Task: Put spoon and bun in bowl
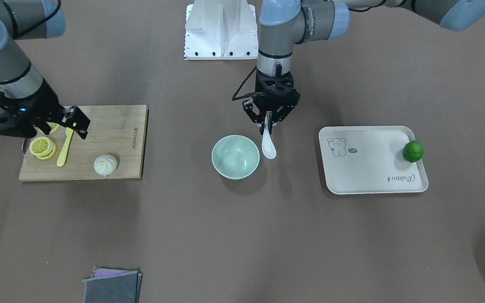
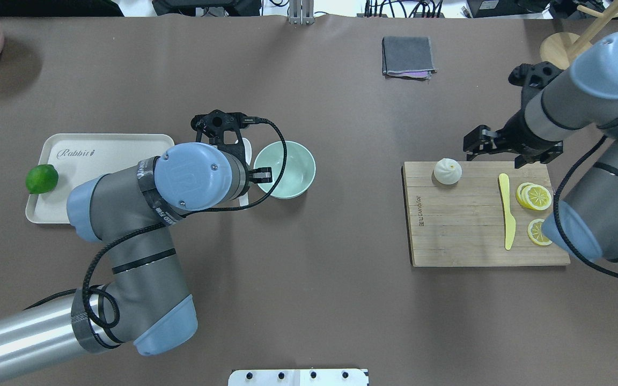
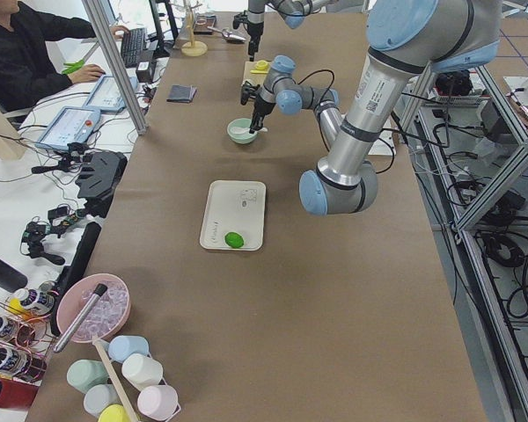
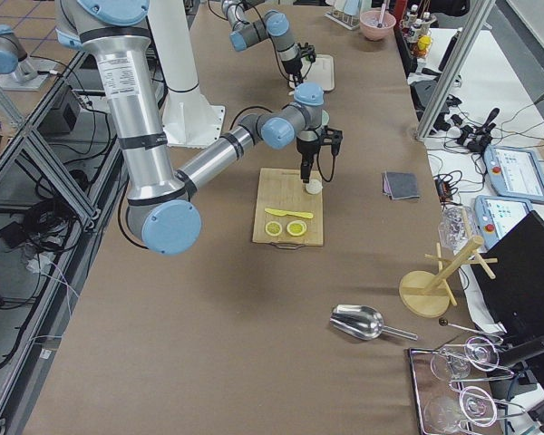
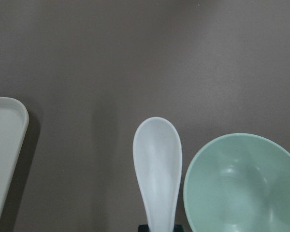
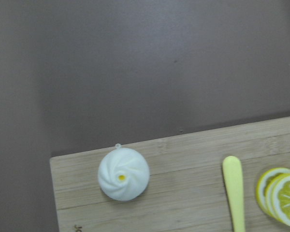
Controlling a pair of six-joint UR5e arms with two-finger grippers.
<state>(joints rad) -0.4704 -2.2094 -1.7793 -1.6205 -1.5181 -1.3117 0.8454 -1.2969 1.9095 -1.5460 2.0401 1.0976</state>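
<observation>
My left gripper (image 1: 268, 123) is shut on the handle of the white spoon (image 1: 269, 146), which hangs scoop-down just above the table, right beside the mint-green bowl (image 1: 235, 156). In the left wrist view the spoon (image 5: 157, 166) lies next to the bowl's rim (image 5: 198, 169), outside it. The bowl is empty. The white bun (image 1: 105, 164) sits on the wooden cutting board (image 1: 120, 139); it also shows in the right wrist view (image 6: 123, 174). My right gripper (image 1: 82, 126) is open and empty, hovering over the board's far side, apart from the bun.
A yellow plastic knife (image 1: 65, 148) and lemon slices (image 1: 43, 147) lie on the board near my right gripper. A beige tray (image 1: 369, 176) holding a lime (image 1: 412, 151) stands beyond the bowl. A folded grey cloth (image 1: 112, 286) lies at the operators' edge.
</observation>
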